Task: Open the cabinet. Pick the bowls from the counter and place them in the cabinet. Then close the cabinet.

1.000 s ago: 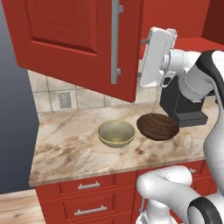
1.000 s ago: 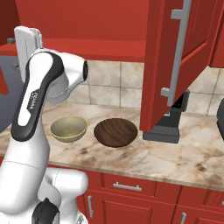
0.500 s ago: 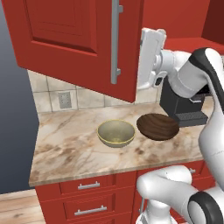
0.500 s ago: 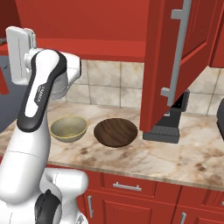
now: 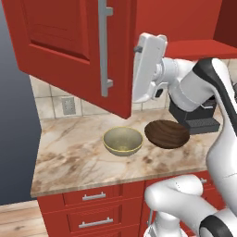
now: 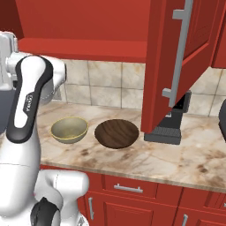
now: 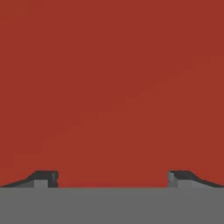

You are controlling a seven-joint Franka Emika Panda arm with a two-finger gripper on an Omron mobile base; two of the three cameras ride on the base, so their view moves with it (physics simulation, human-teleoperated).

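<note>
Red wall cabinet with raised-panel doors (image 5: 69, 46): mounted above the beige marble-patterned bench with brown veins (image 5: 74, 159). One door stands swung out over the bench, its long vertical silver bar handle (image 5: 105, 46) facing the room; in the right base view the other door (image 6: 176, 62) also stands out from the carcass, with a matching bar handle (image 6: 178, 50). The cabinet's red underside and interior shelf edge (image 6: 84, 46) are exposed behind.

Olive-tan round bowl with a yellowish rim (image 5: 122, 140): upright on the bench, below the open door, its hollow facing up and speckled inside. Also noted in the right base view (image 6: 69, 129).

Dark brown wood-grained round bowl (image 5: 167, 134): on the bench just beside the olive-tan bowl, on the side away from the grey wall; rims near, contact cannot be told. In the right base view (image 6: 116, 133) it lies between the olive-tan bowl and a dark grey appliance (image 6: 170, 128) at the back of the bench.

Tool (image 7: 112, 179): released, jaws standing wide apart with nothing between them; it faces a plain red surface at close range. In the left base view the white hand (image 5: 149, 67) is raised beside the free edge of the open door, well above both bowls.

Red drawers with short horizontal silver handles (image 5: 95, 196) sit under the bench.
</note>
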